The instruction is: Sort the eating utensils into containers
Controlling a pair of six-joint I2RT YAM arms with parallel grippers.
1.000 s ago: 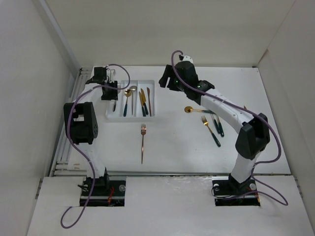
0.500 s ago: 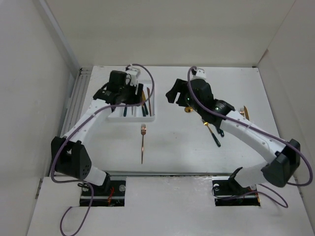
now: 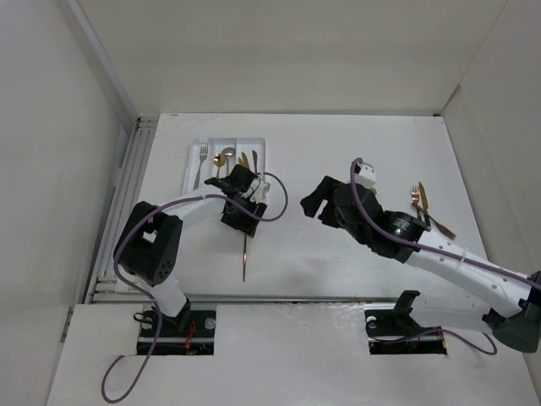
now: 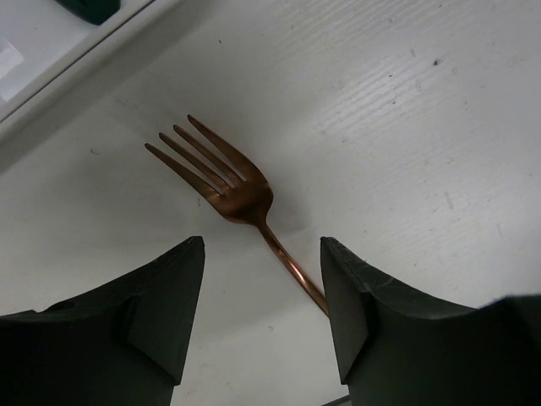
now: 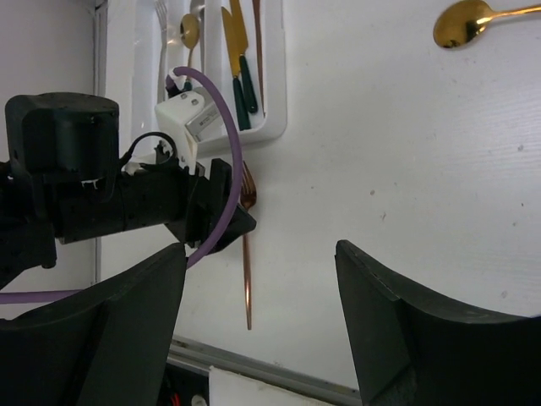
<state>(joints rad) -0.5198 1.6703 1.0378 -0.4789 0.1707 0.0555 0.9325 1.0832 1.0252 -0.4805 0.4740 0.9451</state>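
Observation:
A copper fork (image 3: 244,257) lies on the white table just in front of the white three-compartment tray (image 3: 193,157). My left gripper (image 3: 243,219) is open and hangs low over the fork's head. In the left wrist view the tines (image 4: 210,166) lie ahead of the fingers and the handle (image 4: 296,275) runs back between them, close to the right finger. My right gripper (image 3: 314,203) is open and empty above the middle of the table. The right wrist view shows the fork (image 5: 248,283), the tray (image 5: 273,101) and the left gripper (image 5: 221,222).
The tray holds a silver fork (image 3: 201,164), a gold spoon (image 3: 220,161) and green-handled knives (image 3: 245,162). A gold fork and knife (image 3: 420,199) lie at the right. A gold spoon (image 5: 461,24) lies on the table. The enclosure walls stand on both sides.
My left gripper has swung from the tray's left side across it and down over the copper fork. My right arm has pulled back from the far middle toward the table's centre.

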